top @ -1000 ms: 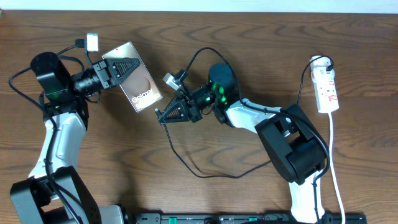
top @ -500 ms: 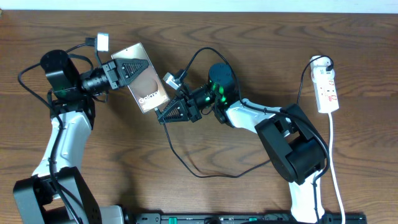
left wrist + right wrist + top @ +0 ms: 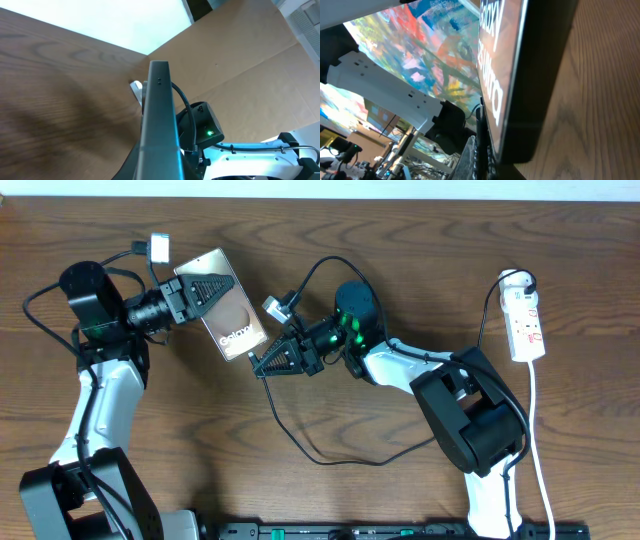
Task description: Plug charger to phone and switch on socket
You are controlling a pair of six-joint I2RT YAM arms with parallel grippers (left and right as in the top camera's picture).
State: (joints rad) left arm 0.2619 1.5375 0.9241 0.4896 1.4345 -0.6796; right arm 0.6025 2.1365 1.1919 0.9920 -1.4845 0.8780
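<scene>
Left jaws clamp phone (image 3: 236,320), charger (image 3: 350,465) tip visible

One phone (image 3: 241,327), one charger (image 3: 322,464), one socket (image 3: 526,326)

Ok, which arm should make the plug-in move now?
Right. The right gripper is shut on the charger end, and its tip sits just off the phone at its lower edge. The left gripper is occupied clamping the phone, so it should probably just hold steady.
</scene>
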